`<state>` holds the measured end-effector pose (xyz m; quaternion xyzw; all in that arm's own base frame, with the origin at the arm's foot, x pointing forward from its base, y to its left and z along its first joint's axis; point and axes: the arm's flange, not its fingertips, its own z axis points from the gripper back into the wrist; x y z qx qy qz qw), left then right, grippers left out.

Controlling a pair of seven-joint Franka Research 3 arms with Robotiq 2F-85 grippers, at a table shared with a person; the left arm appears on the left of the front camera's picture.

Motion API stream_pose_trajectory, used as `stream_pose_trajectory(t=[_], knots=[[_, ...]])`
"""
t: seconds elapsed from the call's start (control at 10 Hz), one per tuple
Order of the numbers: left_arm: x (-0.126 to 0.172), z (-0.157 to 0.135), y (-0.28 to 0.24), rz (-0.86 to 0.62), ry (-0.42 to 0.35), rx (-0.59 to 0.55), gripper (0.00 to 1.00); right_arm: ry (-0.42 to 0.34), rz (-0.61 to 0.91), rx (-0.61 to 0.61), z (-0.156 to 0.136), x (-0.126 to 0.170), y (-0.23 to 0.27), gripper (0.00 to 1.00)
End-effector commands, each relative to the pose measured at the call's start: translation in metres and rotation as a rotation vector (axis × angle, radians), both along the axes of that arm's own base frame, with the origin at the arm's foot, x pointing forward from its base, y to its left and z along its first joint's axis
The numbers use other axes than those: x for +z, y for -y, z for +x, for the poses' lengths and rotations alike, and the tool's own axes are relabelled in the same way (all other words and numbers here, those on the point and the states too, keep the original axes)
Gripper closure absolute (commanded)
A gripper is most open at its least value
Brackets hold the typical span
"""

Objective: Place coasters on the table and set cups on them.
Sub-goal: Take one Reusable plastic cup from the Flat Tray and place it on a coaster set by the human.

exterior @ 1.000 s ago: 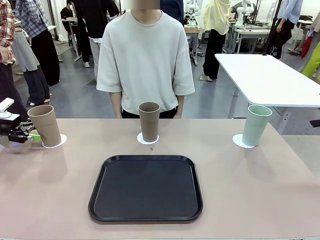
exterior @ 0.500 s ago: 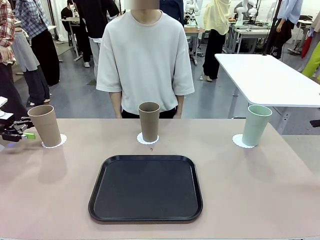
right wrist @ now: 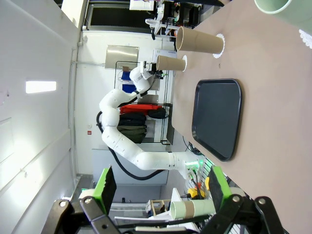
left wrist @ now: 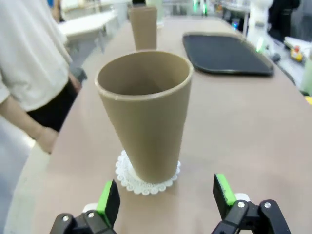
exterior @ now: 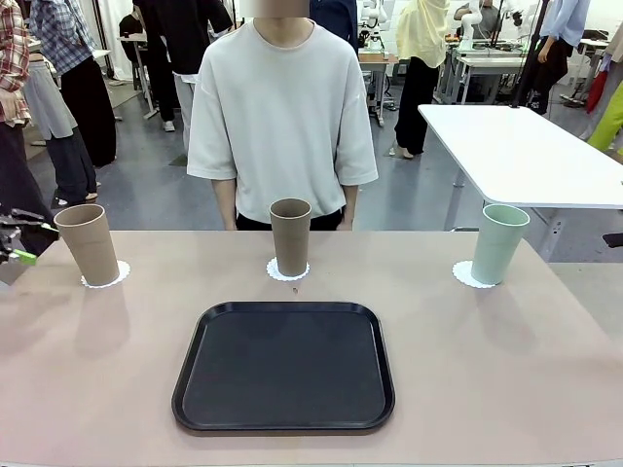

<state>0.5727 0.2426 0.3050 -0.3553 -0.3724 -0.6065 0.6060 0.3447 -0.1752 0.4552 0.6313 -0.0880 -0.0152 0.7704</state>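
The tall tan-beige matte cup [left wrist: 145, 122] stands upright on its white scalloped coaster [left wrist: 147, 178] straight ahead of the left claw [left wrist: 165, 195], whose jaws gape wide, empty, just short of it.

The beige-pink table [exterior: 545, 389] carries three white coasters [exterior: 104, 278] with cups [exterior: 88, 243] and a black tray [exterior: 284, 366].

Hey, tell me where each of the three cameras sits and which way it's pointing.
Front view: between the arms, facing the person across the table; left claw at the edge.
Left wrist view: low over the table, facing the tan cup on its coaster; open left claw below.
Right wrist view: rolled sideways, off the table; open right claw below.
All share the black tray.
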Motion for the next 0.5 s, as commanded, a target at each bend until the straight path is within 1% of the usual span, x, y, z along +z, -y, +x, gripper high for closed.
stream_pose_trajectory(t=[0.0,0.1,0.3,0.4], knots=[[0.042,-0.038,0.038,0.258,0.017,-0.026,0.00,0.010,0.004,0.006,0.001,0.001,0.001,0.00],[0.062,-0.046,0.053,0.363,0.041,-0.044,0.00,0.010,0.004,0.006,0.001,0.001,0.001,0.00],[0.102,-0.074,0.093,0.557,0.109,-0.076,0.00,0.010,0.004,0.006,0.001,0.001,0.001,0.00],[0.116,-0.086,0.112,0.643,0.138,-0.097,0.00,0.010,0.004,0.006,0.001,0.001,0.001,0.00]])
